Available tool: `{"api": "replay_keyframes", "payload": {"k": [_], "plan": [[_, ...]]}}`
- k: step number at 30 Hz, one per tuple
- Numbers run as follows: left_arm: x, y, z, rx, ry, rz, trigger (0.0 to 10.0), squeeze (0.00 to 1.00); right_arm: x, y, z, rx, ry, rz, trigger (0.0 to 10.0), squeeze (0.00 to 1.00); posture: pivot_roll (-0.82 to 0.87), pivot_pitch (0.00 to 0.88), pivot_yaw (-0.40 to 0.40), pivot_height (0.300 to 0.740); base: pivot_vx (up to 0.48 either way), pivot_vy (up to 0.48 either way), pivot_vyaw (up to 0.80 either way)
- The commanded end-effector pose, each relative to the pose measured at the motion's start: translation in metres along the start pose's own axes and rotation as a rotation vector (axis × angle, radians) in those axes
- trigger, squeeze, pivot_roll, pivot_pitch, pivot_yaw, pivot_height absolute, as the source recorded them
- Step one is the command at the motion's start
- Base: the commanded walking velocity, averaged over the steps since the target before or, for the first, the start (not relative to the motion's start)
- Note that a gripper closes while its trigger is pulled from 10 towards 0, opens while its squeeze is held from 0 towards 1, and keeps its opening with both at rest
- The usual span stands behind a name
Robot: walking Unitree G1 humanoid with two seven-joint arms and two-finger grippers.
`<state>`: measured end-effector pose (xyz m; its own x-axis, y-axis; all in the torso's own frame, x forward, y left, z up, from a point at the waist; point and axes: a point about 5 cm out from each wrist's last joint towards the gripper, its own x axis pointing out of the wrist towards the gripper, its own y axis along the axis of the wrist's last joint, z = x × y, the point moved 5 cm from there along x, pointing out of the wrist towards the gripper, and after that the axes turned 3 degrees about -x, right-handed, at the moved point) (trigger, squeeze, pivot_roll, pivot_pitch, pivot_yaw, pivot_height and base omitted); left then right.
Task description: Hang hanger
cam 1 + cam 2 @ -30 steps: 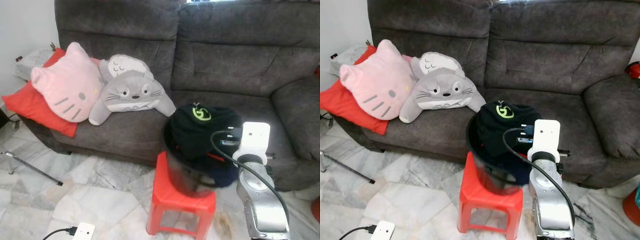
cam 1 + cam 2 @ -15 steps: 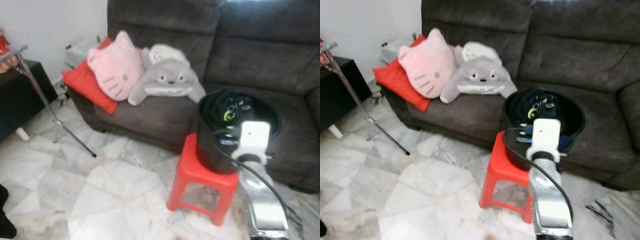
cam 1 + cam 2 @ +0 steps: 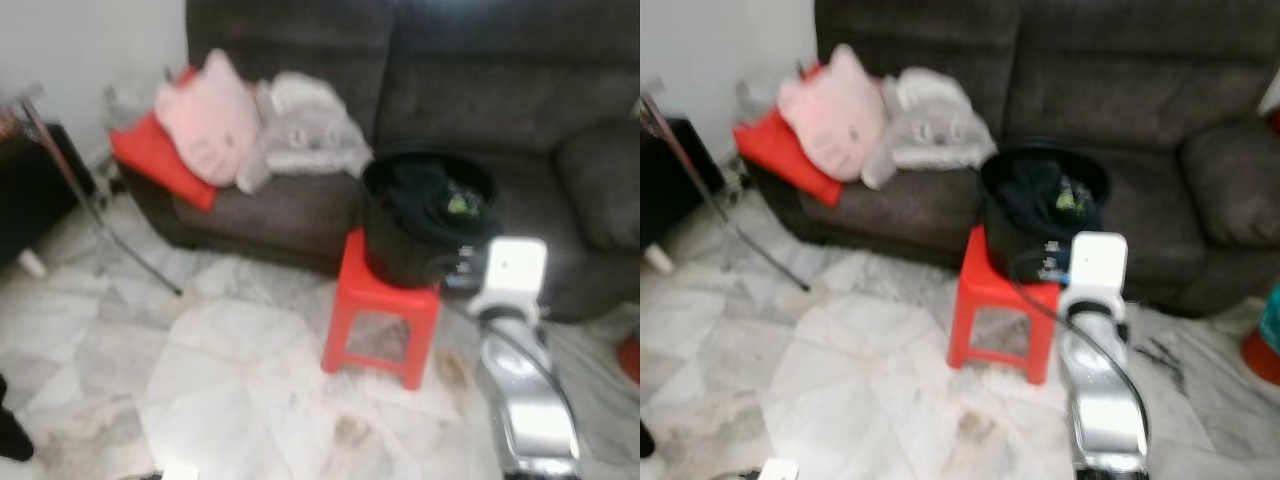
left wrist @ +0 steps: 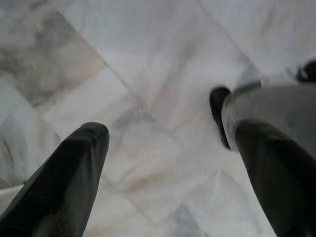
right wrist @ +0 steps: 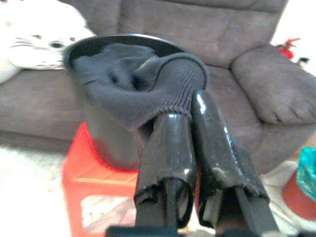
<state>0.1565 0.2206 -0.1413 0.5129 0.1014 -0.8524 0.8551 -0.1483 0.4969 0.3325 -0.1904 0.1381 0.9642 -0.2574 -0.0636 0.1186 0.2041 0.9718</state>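
The robot stands back from a dark grey sofa (image 3: 1140, 90), head views blurred, facing a black bucket (image 3: 1025, 245) set on a red plastic stool (image 3: 992, 300). The bucket is heaped with dark clothing (image 5: 143, 84), a knitted sleeve or cuff spilling over its rim. No hanger can be made out in any view; if one is there, it is presumably buried among the clothes in the bucket, or somewhere out of frame. The right gripper (image 5: 190, 143) is raised in front of the bucket, its two black fingers pressed together with the edge of the draped knit pinched between them, its cuff covering one fingertip. The left gripper (image 4: 168, 163) hangs low over the marble floor (image 4: 148, 59), fingers spread wide and empty. On the sofa lie a pink cat-face cushion (image 3: 835, 110), a grey plush toy (image 3: 930, 135) and a red cushion (image 3: 775, 155). A hanger would likely be light and rigid, with a smooth, somewhat slippery surface; taking hold at the neck below the hook would probably keep it from swinging. The soft knit could snag on it and drag out along with it.
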Motion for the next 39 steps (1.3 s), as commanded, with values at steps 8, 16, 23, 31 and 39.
{"api": "replay_keyframes", "payload": {"k": [8,16,23,31,39], "plan": [[-0.002,-0.008,-0.003,0.009,0.009,-0.019,10.0,0.00,0.001,0.013,0.002,-0.006,-0.003,0.061,10.0,0.00,-0.14,0.000,0.035,0.740,-0.374,0.000,0.00],[-0.002,-0.001,-0.025,0.005,0.031,-0.017,10.0,0.00,-0.002,0.026,-0.012,-0.093,0.067,0.142,10.0,0.00,-0.14,0.000,0.034,0.740,-0.382,0.000,0.00],[0.001,0.007,-0.019,-0.003,0.027,0.001,10.0,0.00,0.001,0.020,-0.011,-0.108,0.072,0.130,10.0,0.00,-0.14,0.000,0.031,0.740,-0.223,0.000,0.00],[0.001,0.007,-0.007,-0.019,0.008,0.008,10.0,0.00,0.001,0.010,-0.013,-0.105,0.081,0.102,10.0,0.00,-0.14,0.000,0.030,0.740,0.000,0.000,0.00],[0.000,-0.001,-0.003,-0.034,-0.018,0.001,10.0,0.00,0.002,0.002,-0.011,-0.095,0.073,0.072,10.0,0.00,-0.13,0.000,0.034,0.740,0.000,0.000,0.00]]}}
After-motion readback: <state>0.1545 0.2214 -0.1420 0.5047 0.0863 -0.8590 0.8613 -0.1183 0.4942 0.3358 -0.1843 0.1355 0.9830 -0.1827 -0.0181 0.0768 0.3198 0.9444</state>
